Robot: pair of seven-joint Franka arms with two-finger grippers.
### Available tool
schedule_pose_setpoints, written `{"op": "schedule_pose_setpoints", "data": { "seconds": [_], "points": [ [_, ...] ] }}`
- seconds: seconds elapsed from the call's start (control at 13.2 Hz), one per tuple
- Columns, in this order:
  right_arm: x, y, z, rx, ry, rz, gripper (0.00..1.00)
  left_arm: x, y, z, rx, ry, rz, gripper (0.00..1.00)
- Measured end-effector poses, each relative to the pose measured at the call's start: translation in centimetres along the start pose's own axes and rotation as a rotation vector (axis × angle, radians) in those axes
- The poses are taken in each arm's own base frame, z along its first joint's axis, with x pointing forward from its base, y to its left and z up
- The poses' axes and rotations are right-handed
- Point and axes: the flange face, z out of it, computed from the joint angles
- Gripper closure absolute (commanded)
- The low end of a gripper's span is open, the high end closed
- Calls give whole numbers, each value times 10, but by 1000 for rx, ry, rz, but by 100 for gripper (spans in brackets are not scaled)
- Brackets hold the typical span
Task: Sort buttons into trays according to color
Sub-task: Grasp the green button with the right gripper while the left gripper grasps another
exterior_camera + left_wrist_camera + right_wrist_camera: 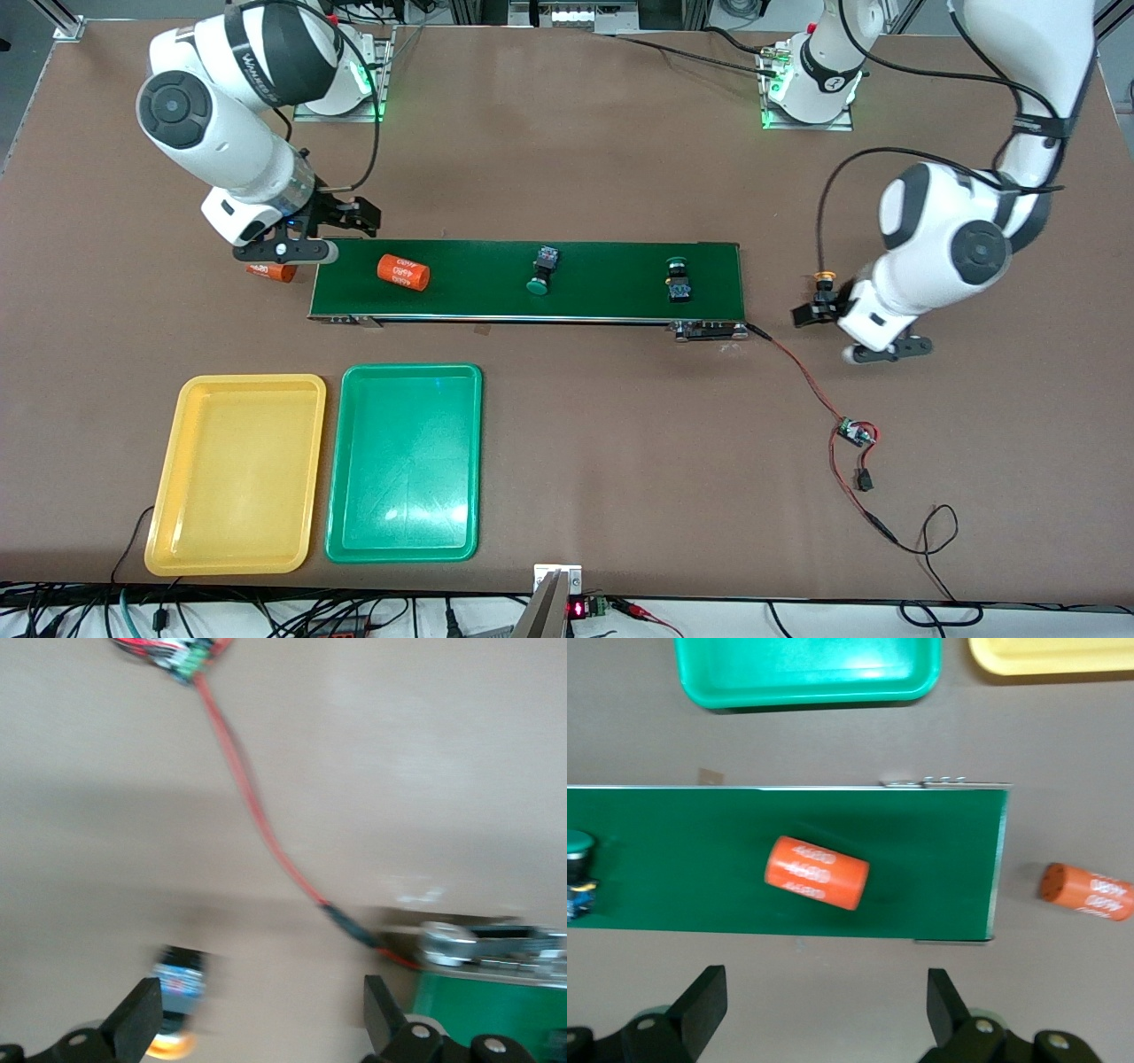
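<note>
Two green buttons lie on the belt, one (540, 271) near its middle and one (679, 277) toward the left arm's end. A yellow-capped button (824, 280) rests on the table off that end of the belt. My left gripper (886, 351) hovers open beside it. In the left wrist view this button (177, 992) sits blurred just inside one finger (142, 1019), with the left gripper (261, 1023) holding nothing. My right gripper (285, 252) (826, 1005) is open and empty over the belt's other end. The yellow tray (235, 532) and green tray (406, 523) lie side by side nearer the camera.
The dark-green conveyor belt (620, 266) crosses the table's middle. One orange cylinder (403, 272) lies on it and another (270, 272) sits on the table under my right gripper. A red wire (802, 372) runs from the belt to a small circuit board (856, 433).
</note>
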Motion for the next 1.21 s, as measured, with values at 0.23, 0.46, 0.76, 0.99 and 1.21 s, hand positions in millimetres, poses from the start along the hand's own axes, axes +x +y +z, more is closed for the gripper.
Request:
{"op": "schedule_pose_setpoints", "data": {
  "seconds": [0.23, 0.46, 0.76, 0.99, 1.21],
  "points": [
    [1, -50, 18, 6, 1, 16, 0, 1, -43, 22, 1, -65, 103, 0],
    [0, -87, 45, 13, 1, 38, 0, -13, -53, 59, -1, -146, 133, 0],
    [0, -118, 74, -17, 25, -25, 0, -25, -51, 80, 0, -191, 143, 0],
    [0, -133, 96, -27, 37, -51, 0, -26, -52, 92, -4, -197, 145, 0],
    [4, -134, 95, -11, 58, 5, 0, -30, -53, 109, -9, -221, 145, 0]
  ]
}}
